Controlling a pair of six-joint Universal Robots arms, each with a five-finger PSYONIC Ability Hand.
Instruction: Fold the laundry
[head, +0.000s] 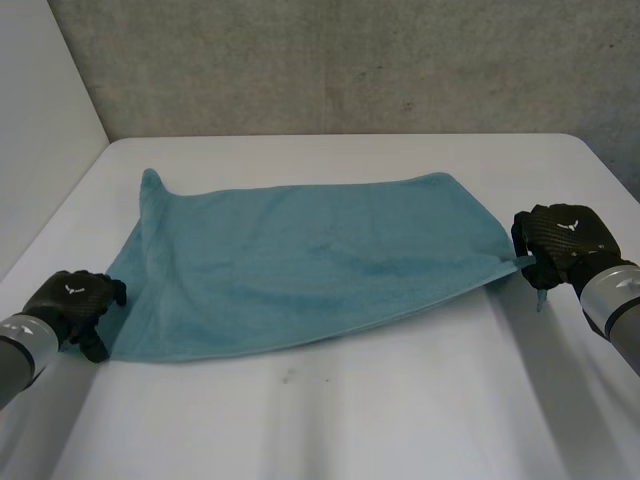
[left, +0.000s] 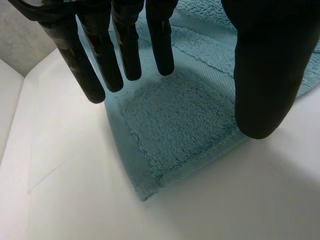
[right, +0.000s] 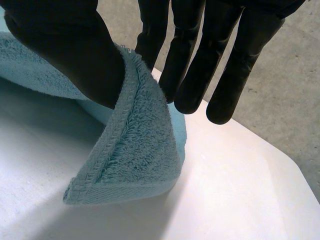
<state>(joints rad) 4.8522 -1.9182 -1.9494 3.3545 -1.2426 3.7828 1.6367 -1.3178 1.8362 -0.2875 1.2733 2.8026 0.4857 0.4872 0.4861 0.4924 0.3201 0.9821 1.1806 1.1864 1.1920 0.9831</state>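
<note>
A teal towel lies spread across the white table, its right side raised a little. My left hand is at the towel's near-left corner. In the left wrist view its fingers hang straight above that corner, which lies flat on the table, with the thumb apart from them; the hand is open and grips nothing. My right hand is at the towel's right corner. There its thumb and fingers pinch the corner, which is lifted off the table and droops below the hand.
A grey concrete wall stands behind the table's far edge and a white wall rises at the left. Bare table runs along the front, between the towel and the near edge.
</note>
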